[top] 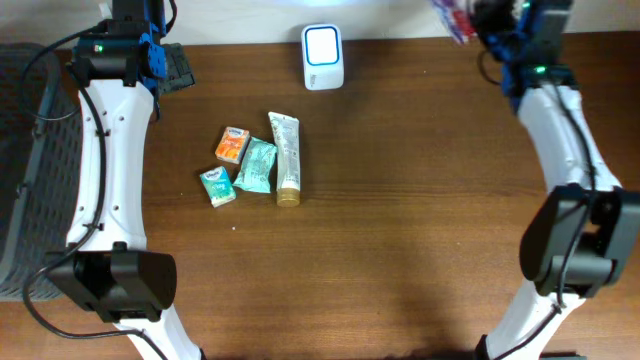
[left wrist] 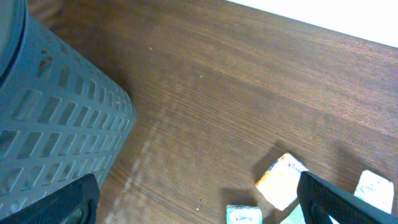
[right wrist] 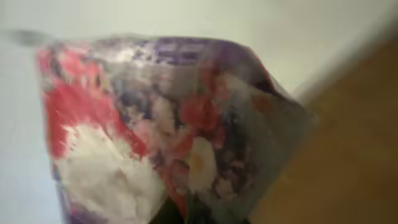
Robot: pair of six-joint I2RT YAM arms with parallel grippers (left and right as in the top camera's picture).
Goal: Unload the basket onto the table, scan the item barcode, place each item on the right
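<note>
Overhead: one scanner (top: 322,56) stood at the far edge, one basket (top: 25,150) on the left. Mid-table lay four items: orange box (top: 232,145), teal pouch (top: 256,165), tube (top: 286,158), small box (top: 217,187). The right gripper (top: 472,20) pinched one red-purple packet (top: 452,20) at the far right.

Left wrist: the left gripper (left wrist: 199,205) was spread wide.

Right wrist: the blurred packet filled the view.

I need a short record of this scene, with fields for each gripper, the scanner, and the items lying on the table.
right gripper: shut on colourful packet, at the far right of the table
packet look: red, purple, white; blurred, no barcode visible
left gripper: open, empty, near basket
scanner: far middle, screen lit
lying items: orange box, teal packet, tube, small teal box, grouped left of centre
</note>
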